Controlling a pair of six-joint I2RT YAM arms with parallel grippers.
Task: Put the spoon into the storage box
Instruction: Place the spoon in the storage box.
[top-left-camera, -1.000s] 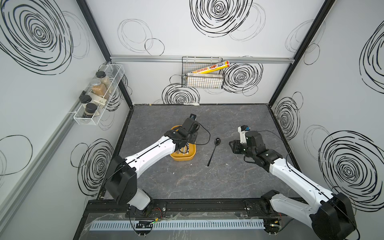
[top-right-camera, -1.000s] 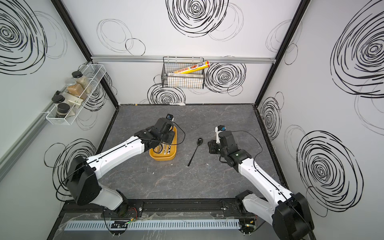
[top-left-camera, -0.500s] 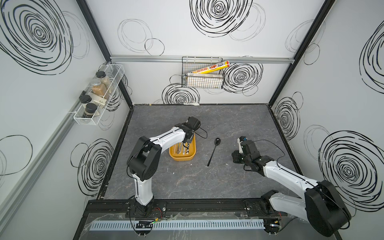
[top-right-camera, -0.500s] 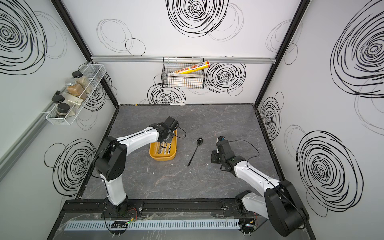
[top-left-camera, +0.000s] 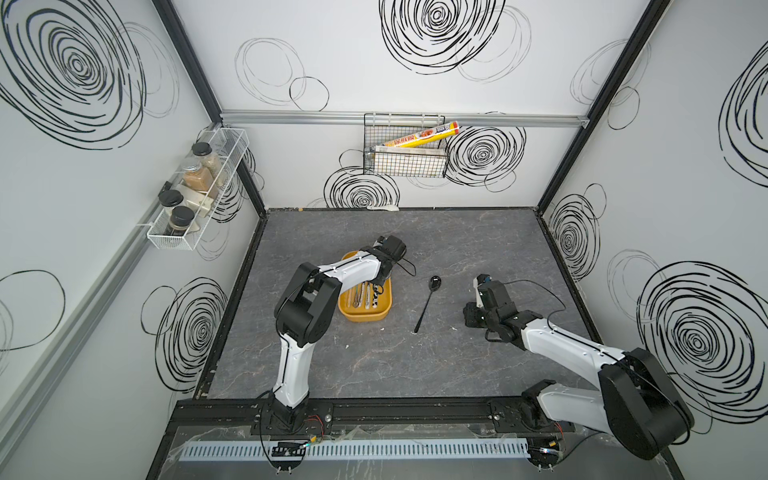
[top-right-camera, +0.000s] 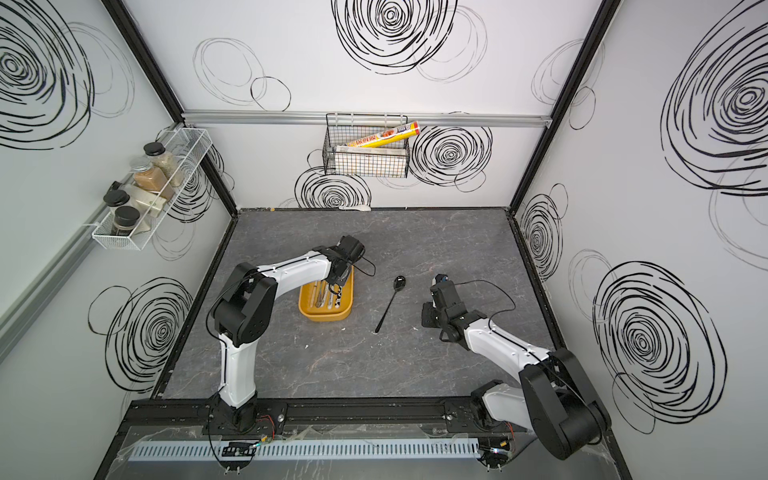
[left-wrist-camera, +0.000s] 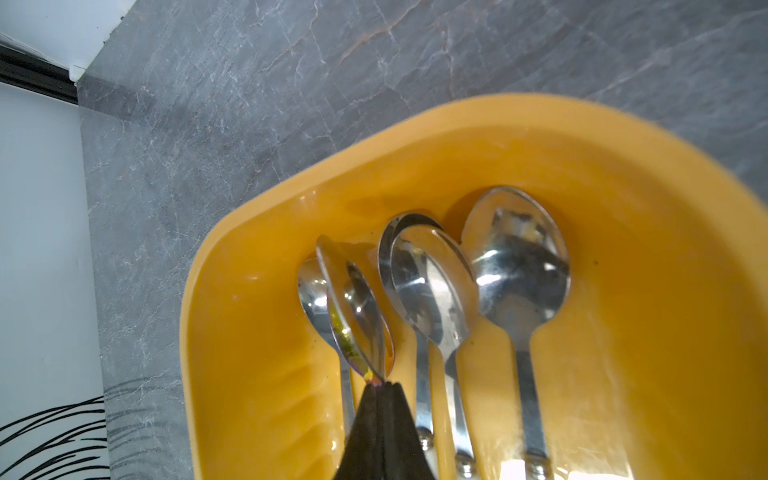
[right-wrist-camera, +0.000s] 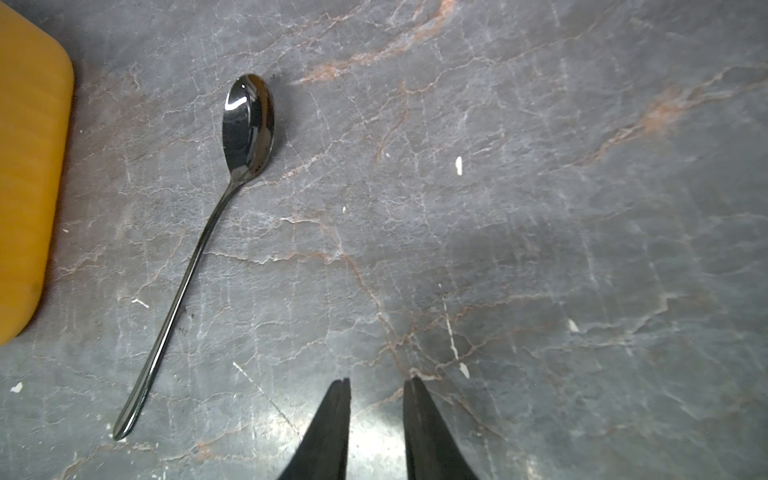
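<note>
Spoon (right-wrist-camera: 195, 257), glossy black, on marble (right-wrist-camera: 540, 208); left fingers (left-wrist-camera: 365, 424) pinch steel spoon (left-wrist-camera: 353, 307); right fingers (right-wrist-camera: 328, 432) narrow.

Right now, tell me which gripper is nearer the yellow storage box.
Left. The left gripper is down inside the storage box, shut on a silver spoon. The right gripper, open, is over bare table on the far side of the dark spoon lying beside the box.

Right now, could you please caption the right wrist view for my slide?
Right hand, open and empty, near the dark spoon lying on the tabletop beside the storage box.
</note>
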